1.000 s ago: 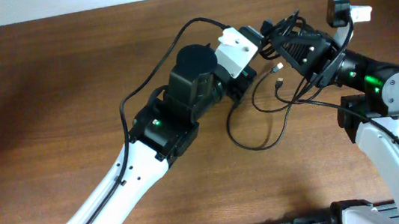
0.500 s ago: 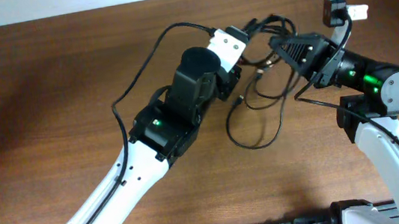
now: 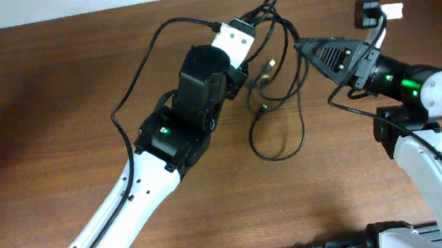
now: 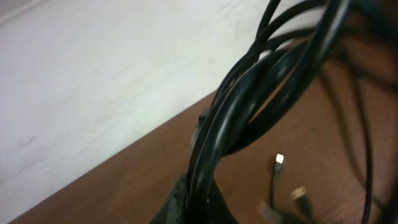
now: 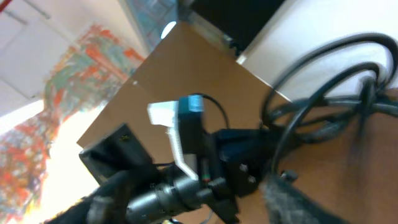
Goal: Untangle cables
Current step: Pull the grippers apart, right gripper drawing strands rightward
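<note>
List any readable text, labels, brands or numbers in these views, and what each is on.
No readable text in any view.
cables: plain black, no markings visible.
white camera housing on the left arm: no print visible.
colourful patch in the right wrist view: blurred, no letters can be made out.
green light on the right arm: a light only, no sign.

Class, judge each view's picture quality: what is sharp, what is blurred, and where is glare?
Left wrist: thin black cables, close to the lens, look soft with glossy highlights; the small plug behind is blurred. Right wrist: smeared throughout, the background streaky. Overhead: sharp; the brown wooden table darkens toward the left.
</note>
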### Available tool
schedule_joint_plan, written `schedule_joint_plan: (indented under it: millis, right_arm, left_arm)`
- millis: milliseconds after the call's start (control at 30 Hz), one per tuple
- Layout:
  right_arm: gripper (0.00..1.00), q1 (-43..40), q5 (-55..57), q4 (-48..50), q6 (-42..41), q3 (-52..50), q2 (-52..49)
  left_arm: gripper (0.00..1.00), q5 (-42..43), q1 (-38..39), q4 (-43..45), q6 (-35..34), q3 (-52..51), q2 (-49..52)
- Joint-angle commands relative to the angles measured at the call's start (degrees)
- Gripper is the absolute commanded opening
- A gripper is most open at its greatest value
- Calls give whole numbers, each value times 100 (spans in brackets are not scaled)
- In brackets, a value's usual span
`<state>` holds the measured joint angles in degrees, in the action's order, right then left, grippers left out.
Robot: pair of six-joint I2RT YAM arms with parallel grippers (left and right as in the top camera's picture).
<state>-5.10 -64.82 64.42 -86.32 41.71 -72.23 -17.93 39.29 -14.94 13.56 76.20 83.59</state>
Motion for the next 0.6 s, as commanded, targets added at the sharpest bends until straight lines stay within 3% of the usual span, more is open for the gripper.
schedule_joint_plan:
  millis: [0, 233, 367, 567]
  right_arm:
    - [75, 11, -57, -369, 55, 63, -48]
    - [75, 11, -52, -422, 55, 63, -144]
    - [75, 11, 9, -422, 70, 61, -144]
    - [75, 9, 66, -426, 337, 61, -146]
  left_arm:
    - [0, 229, -9, 208, 22, -2, -2]
    - [0, 1163, -9, 289, 22, -2, -2]
    - [0, 2439, -9, 291, 24, -2, -2]
    - [0, 3088, -9, 315, 22, -2, -2]
